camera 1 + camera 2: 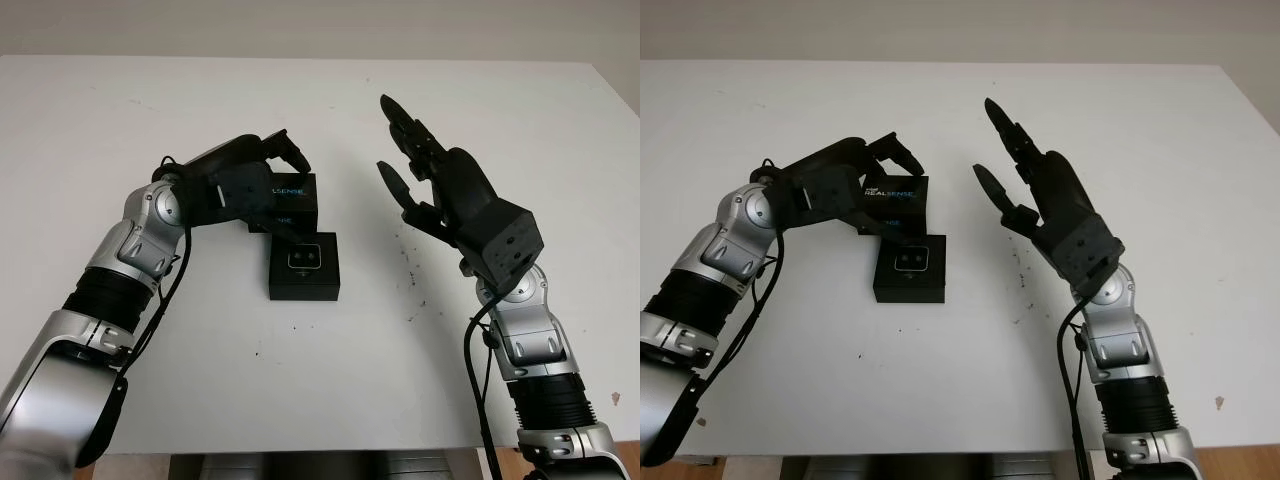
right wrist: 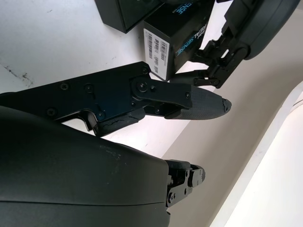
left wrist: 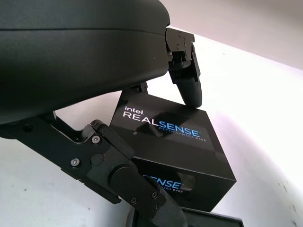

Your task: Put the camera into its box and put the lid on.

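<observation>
From the left eye view I see my left robot hand (image 1: pixel 262 172) clamped around the lid (image 1: pixel 285 196), a black RealSense carton. Just beside it, on my side, the open box (image 1: pixel 305 266) sits on the white worktop (image 1: pixel 300 380) with the camera (image 1: pixel 304 258) in it. My right robot hand (image 1: pixel 425 175) hangs open, apart from both, on the box's right. In the left wrist view, fingers (image 3: pixel 188 78) grip the lid's top edge. In the right wrist view, the lid's barcode end lies beyond my open fingers (image 2: pixel 203 104).

Our arms: silver shells, black ribbed joints, black cables alongside. Left hand (image 1: pixel 250 170) and right hand (image 1: pixel 440 185): matte black, three-fingered, small screws at knuckles.
</observation>
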